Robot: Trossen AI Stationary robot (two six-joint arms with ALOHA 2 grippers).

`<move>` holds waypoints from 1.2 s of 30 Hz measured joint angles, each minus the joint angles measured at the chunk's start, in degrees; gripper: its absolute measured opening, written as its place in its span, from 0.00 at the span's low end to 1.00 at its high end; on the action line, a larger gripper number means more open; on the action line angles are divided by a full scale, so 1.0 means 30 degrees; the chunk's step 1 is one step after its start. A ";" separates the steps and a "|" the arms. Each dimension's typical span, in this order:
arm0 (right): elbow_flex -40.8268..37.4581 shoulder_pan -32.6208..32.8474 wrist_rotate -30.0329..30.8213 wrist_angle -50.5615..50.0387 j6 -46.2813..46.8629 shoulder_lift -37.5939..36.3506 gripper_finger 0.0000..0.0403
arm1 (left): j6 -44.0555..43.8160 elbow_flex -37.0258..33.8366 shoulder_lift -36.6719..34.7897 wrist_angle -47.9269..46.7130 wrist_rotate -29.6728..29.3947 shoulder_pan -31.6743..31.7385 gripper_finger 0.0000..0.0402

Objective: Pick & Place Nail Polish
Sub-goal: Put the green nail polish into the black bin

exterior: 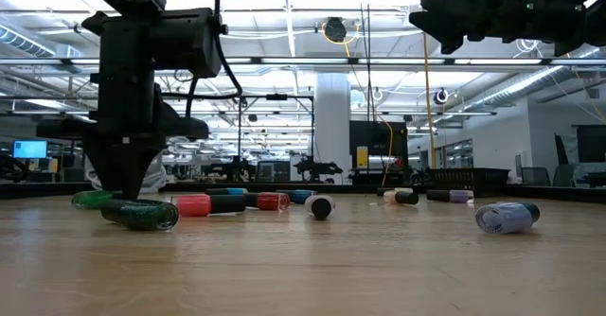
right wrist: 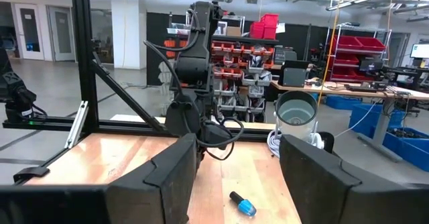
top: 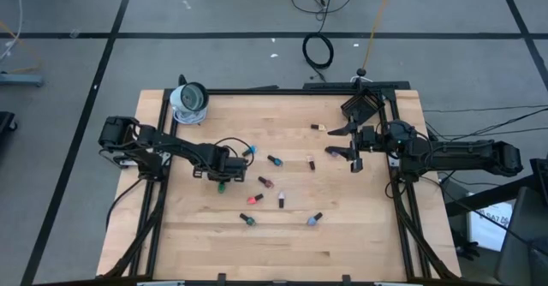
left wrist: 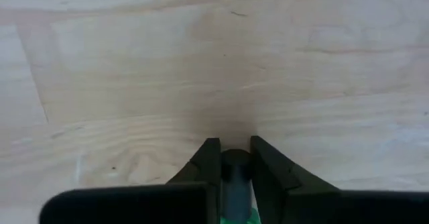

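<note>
The left pincer is down on the tabletop, clenched around a green nail polish bottle, while the right pincer hangs released above.

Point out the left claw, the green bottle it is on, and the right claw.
left claw (top: 222, 181): high view, between its fingertips.
green bottle (exterior: 142, 214): low view, its glass body.
right claw (top: 354, 155): high view, between its open fingers.
</note>
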 joint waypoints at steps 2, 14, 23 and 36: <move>0.0000 0.0000 0.0003 0.0000 0.0000 -0.0002 0.50 | 0.0419 0.0000 0.0000 0.0218 -0.0011 0.0000 0.09; 0.0000 0.0000 0.0003 0.0000 0.0007 -0.0004 0.50 | 0.2457 -0.0036 0.0029 0.0653 -0.0613 -0.0038 0.13; 0.0000 0.0000 0.0003 0.0000 0.0007 0.0003 0.50 | 0.2475 -0.0058 0.0044 0.0493 -0.0003 -0.0095 0.35; 0.0007 -0.0003 0.0003 -0.0111 0.0011 -0.0001 0.50 | 0.0743 -0.0029 0.0044 0.0097 0.2155 -0.0208 0.50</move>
